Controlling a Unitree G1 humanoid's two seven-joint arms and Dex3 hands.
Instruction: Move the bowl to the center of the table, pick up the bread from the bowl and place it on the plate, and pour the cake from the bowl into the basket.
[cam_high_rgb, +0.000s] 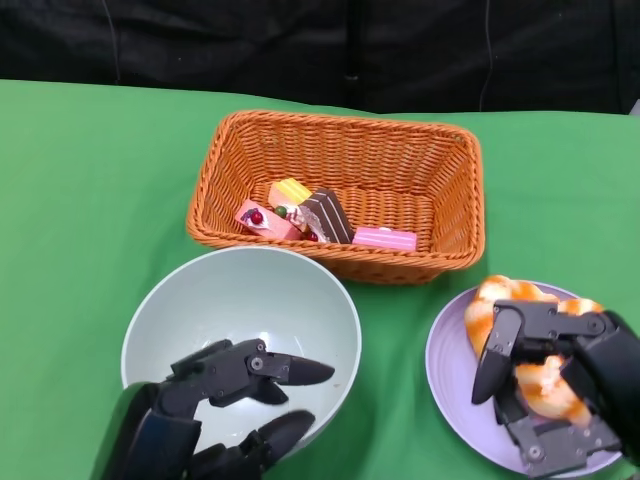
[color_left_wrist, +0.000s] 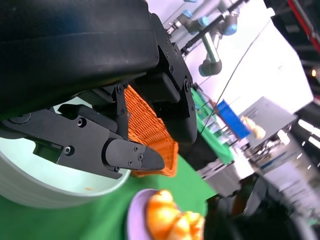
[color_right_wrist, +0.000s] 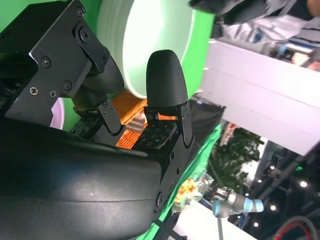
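over the plate (cam_high_rgb: 455, 385), right hand (cam_high_rgb: 560, 385) hovers above the bread (cam_high_rgb: 520, 345).

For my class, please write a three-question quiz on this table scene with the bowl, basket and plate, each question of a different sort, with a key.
1. True or false: the bowl has cake pieces inside.
2. Where does the bread lie? A) in the basket B) on the plate C) on the cloth
3. Fill in: the cake pieces lie in the orange ____.

Key
1. False; it looks empty, with the left hand at its near rim.
2. B; it is on the plate, under the right hand.
3. basket.
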